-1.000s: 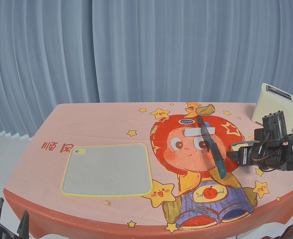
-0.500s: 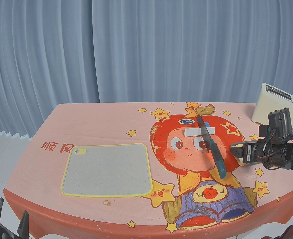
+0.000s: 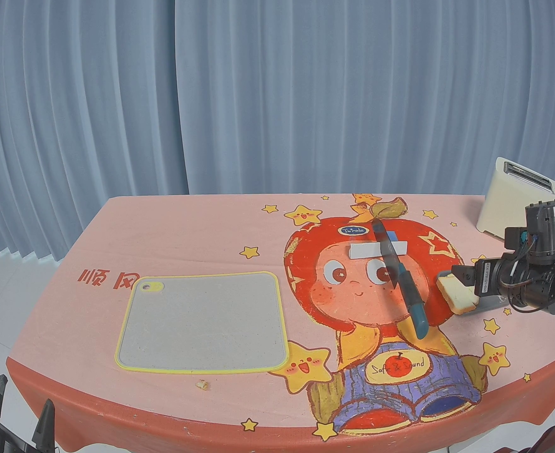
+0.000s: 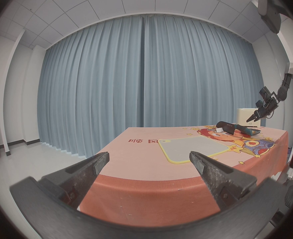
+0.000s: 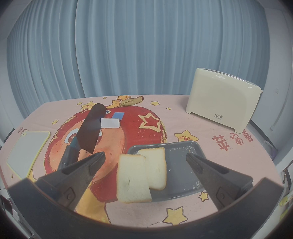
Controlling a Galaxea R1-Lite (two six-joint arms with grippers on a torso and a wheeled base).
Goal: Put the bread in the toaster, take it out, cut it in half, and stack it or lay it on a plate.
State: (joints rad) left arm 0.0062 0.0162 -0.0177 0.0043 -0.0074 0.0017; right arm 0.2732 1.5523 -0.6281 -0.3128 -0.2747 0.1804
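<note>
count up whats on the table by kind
bread slices: 2
tray: 1
knife: 1
toaster: 1
cutting board: 1
small cards: 2 (one white, one blue)
total: 8

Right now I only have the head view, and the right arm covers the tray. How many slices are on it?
Observer: Two. The near slice overlaps the far slice and overhangs the rim of the tray.
Operator: Is the right pincer gripping either one?
Observer: No. The right pincer is open, with its fingers spread wide and both slices beyond them.
Operator: And the left one?
Observer: The left pincer is open and empty, held off the near edge of the table.
</note>
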